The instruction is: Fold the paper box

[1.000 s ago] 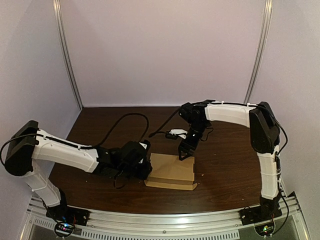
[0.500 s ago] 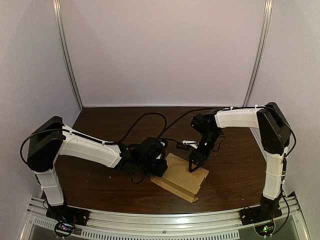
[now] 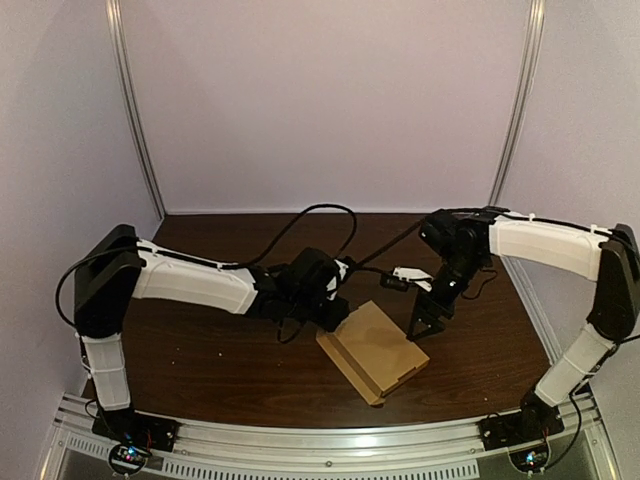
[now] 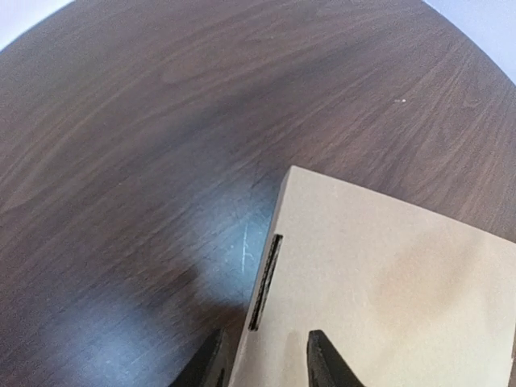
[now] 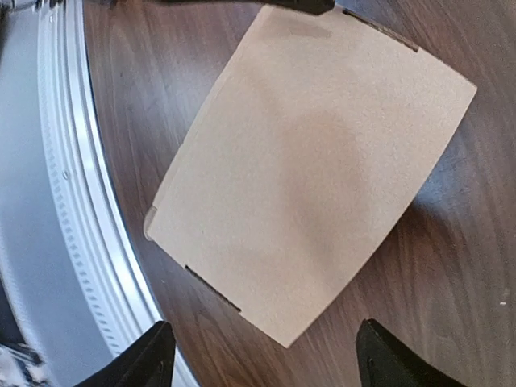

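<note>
Left arm [image 3: 190,283]: long links wore white shells; shoulder and wrist joint housings were black. Right arm [image 3: 545,243]: same white-and-black build. Left claw [image 3: 335,322] and right claw [image 3: 425,325] were black, each with two flat tapered fingers [image 5: 153,359]. Thin black cables [image 3: 310,212] ran loose from wrists. Black base plates [image 3: 135,430] sat bolted on ribbed silver rail [image 3: 330,442]. Small coloured lights [image 3: 128,458] glowed below bases.
</note>
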Motion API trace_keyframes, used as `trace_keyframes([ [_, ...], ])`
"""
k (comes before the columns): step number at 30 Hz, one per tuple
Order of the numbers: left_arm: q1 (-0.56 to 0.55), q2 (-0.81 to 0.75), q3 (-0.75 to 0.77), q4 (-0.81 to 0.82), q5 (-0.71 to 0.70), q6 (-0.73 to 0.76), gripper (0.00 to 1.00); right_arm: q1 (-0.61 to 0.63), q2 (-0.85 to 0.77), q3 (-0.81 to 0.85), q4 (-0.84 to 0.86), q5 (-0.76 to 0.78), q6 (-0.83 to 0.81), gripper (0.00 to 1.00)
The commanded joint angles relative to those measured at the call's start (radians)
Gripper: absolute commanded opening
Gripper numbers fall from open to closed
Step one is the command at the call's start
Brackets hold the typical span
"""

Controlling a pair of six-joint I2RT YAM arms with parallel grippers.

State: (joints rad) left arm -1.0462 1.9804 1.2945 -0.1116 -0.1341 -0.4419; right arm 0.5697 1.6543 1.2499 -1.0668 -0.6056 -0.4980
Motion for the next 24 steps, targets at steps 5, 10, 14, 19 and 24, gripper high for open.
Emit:
trace_keyframes([
  [5, 0.003, -0.31, -0.331, 0.158, -0.05, 0.081, 0.4, 0.268, -0.36, -0.3, 0.296, 0.286, -0.252, 0.83],
  [10, 0.003, -0.329, -0.486, 0.281, -0.006, 0.039, 0.39, 0.463, -0.351, -0.438, 0.412, 0.482, -0.379, 0.84],
  [14, 0.005, -0.315, -0.565, 0.414, 0.01, 0.058, 0.37, 0.493, -0.326, -0.45, 0.461, 0.478, -0.354, 0.83],
  [19, 0.023, -0.251, -0.58, 0.498, 0.043, 0.074, 0.34, 0.494, -0.313, -0.449, 0.479, 0.46, -0.325, 0.83],
  [24, 0.062, -0.176, -0.601, 0.637, 0.093, 0.066, 0.32, 0.495, -0.302, -0.478, 0.535, 0.467, -0.313, 0.82],
])
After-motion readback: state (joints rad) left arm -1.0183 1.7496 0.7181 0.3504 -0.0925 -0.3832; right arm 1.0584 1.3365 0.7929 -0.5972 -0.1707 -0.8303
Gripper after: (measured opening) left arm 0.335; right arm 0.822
